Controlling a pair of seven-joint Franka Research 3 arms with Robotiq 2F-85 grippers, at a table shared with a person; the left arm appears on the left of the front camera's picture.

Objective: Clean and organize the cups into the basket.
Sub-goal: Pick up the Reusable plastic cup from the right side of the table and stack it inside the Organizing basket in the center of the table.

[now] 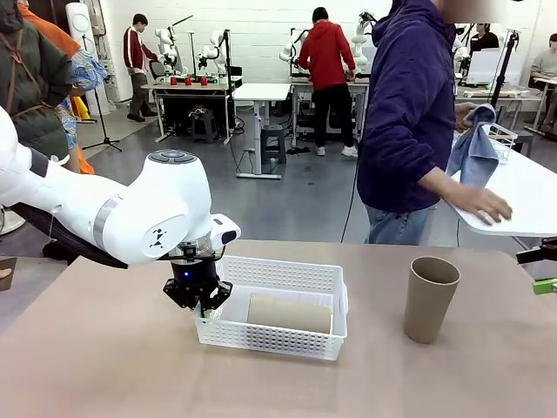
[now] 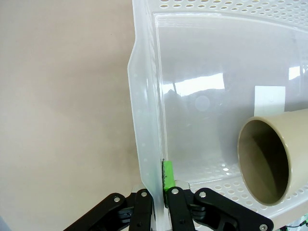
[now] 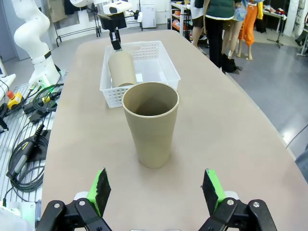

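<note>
Clamping the left short wall of the basket [image 1: 278, 336] with the left gripper [image 1: 198, 301], jaws pressed together on the thin white plastic near the front corner. Seen from the left wrist: straddling that wall, 1 green pad [image 2: 167, 174] tight against the inside face, the black finger on the outside. Resting flat on the tan table [image 1: 96, 366], perforated lattice walls all round.

Lying on its side on the basket floor: 1 beige-tan lying cup [image 1: 289, 312], mouth turned toward the gripped end, apart from the pinched wall. Stuck to the floor near that cup: a small white rectangular label [image 2: 269, 101], any writing on it too faint to make out.

Standing on the table to the right of the basket, apart from it: 1 beige-tan upright cup [image 1: 430, 299], mouth up.

Facing that cup from just short of it with the right gripper [image 3: 155, 187], fingers spread wide, green pads clear of the cup, holding nothing. Reaching into the front view's right edge as a black finger with a green tip.

Standing at the far side: a person in a dark blue hoodie, blue cloth [image 1: 474, 150] held up, 1 hand [image 1: 487, 205] flat on a separate white table [image 1: 531, 187].
</note>
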